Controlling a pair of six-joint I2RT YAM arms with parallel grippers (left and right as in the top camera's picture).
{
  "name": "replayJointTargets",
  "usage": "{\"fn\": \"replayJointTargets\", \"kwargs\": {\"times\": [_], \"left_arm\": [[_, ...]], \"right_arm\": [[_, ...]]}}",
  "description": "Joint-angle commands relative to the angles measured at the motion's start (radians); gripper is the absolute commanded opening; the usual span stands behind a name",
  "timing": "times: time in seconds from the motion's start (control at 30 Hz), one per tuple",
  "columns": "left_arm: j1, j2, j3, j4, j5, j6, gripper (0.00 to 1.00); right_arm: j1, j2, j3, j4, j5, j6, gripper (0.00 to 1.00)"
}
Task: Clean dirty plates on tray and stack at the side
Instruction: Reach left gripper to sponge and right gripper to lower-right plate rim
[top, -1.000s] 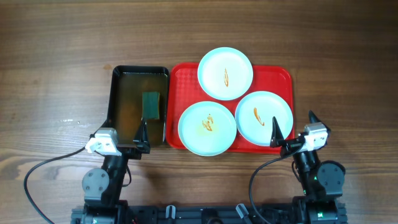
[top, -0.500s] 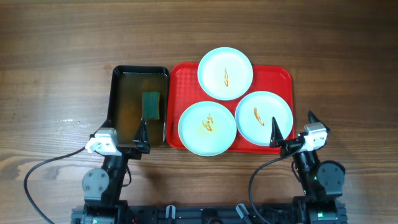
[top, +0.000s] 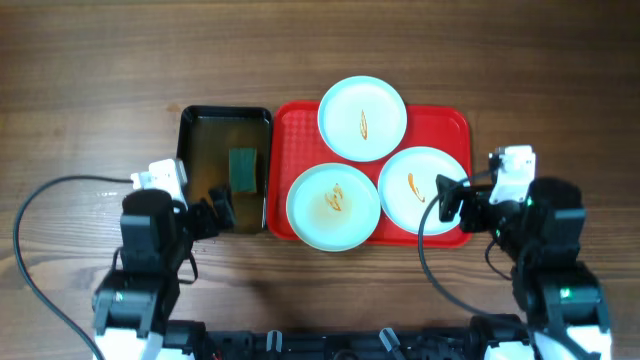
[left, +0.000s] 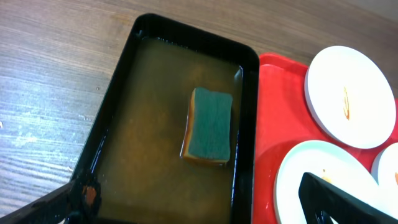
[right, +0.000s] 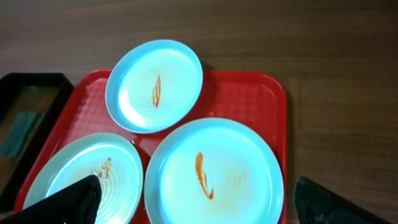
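Three pale plates with orange-brown sauce lie on the red tray: a far one, a near-left one and a near-right one. My left gripper is open and empty over the near end of the black tub. My right gripper is open and empty over the near-right plate's right edge. In the right wrist view the open fingers straddle the near-right plate; the far plate and near-left plate also show. The left wrist view shows its open fingers above the tub.
A black tub of brownish water stands against the tray's left side, with a green sponge lying in it; the sponge shows in the left wrist view too. Bare wooden table surrounds the tray. Cables trail at the near edge.
Both grippers have turned, almost in place. The left gripper still hangs over the tub, the right over the tray's right side. Plates unmoved.
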Motion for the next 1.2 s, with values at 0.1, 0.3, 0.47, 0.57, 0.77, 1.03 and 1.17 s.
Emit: {"fn": "replayJointTargets", "kwargs": {"times": [0.1, 0.3, 0.47, 0.57, 0.77, 1.03, 1.17], "left_arm": [[0.008, 0.352, 0.294, -0.229, 0.118, -0.005, 1.00], [0.008, 0.404, 0.294, -0.192, 0.145, -0.005, 1.00], [0.008, 0.413, 0.294, -0.031, 0.150, -0.004, 1.00], [0.008, 0.473, 0.293, 0.035, 0.117, -0.004, 0.91], [0.007, 0.695, 0.293, 0.093, 0.113, -0.004, 0.87], [-0.046, 0.870, 0.293, 0.179, 0.113, -0.004, 0.79], [-0.047, 0.901, 0.293, 0.196, 0.113, -0.005, 0.78]], "right_arm": [[0.014, 0.259, 0.315, -0.212, -0.150, 0.035, 0.99], [0.058, 0.351, 0.314, -0.211, -0.299, 0.043, 0.88], [0.287, 0.443, 0.312, -0.228, -0.082, 0.223, 0.88], [0.386, 0.558, 0.308, -0.229, -0.056, 0.367, 0.88], [0.446, 0.834, 0.308, -0.212, -0.053, 0.512, 0.54], [0.446, 0.978, 0.308, -0.193, -0.052, 0.516, 0.43], [0.446, 0.984, 0.307, -0.174, -0.049, 0.534, 0.38]]}}
